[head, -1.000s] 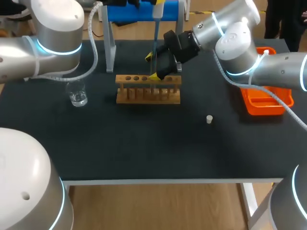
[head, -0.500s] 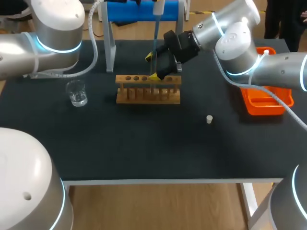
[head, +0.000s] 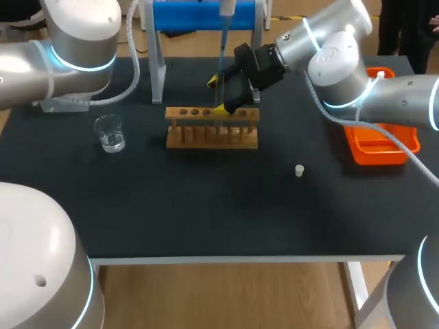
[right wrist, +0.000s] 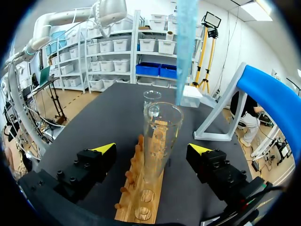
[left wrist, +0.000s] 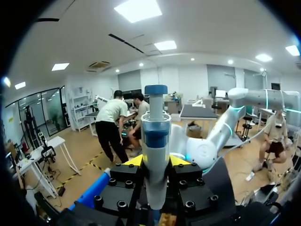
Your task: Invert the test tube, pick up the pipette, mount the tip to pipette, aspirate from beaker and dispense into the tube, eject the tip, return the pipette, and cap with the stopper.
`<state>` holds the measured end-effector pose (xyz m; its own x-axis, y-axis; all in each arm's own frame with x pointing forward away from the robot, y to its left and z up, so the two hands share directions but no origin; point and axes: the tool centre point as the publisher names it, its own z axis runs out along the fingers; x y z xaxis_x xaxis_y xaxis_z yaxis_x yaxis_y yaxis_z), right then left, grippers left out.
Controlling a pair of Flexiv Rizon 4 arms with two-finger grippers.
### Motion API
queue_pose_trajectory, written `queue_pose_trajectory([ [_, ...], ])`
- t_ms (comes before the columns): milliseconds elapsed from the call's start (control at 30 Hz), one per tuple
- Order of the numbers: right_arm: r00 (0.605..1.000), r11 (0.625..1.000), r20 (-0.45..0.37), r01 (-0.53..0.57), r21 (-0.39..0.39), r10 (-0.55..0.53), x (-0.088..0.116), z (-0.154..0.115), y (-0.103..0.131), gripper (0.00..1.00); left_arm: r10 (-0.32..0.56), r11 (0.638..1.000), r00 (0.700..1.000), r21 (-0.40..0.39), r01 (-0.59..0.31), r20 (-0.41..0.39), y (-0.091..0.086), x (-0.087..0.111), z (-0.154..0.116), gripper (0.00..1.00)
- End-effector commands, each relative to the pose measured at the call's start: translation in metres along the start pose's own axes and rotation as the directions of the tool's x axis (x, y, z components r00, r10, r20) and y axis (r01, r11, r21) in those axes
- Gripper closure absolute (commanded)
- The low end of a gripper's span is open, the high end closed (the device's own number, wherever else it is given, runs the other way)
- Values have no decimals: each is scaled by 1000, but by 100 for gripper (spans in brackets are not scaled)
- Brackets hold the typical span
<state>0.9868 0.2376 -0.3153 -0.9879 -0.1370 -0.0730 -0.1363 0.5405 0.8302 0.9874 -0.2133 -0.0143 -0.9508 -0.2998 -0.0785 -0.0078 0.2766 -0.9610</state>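
Tube stands upright in rack. Right gripper is spread wide around it, not touching. Left gripper clamps pipette, with tip rising from the tube mouth, so dispensing is likely over. Ejecting, returning and fitting stopper are left.

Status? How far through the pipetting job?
Done: test tube upright in the rack, pipette in the left pincer, blue tip mounted. In hand: tip rising away from the tube mouth, right pincer open around the tube. Left: eject tip, return pipette, fit the stopper lying on the table.
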Motion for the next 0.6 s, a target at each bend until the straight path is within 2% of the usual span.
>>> queue_pose_trajectory([
  [33,1000,1000,0,-1,2,1,0,0,0,0,5,1000,1000,-12,-5,-2,-8,0,-5,100],
  [333,1000,1000,0,-1,2,1,0,0,0,0,23,998,999,-51,-21,29,-23,8,-27,100],
  [500,1000,1000,0,-1,2,1,0,0,0,0,8,998,998,-59,-4,66,-16,21,-52,100],
  [600,1000,1000,0,-1,2,1,0,0,0,0,-12,999,996,-36,15,85,-3,31,-64,100],
])
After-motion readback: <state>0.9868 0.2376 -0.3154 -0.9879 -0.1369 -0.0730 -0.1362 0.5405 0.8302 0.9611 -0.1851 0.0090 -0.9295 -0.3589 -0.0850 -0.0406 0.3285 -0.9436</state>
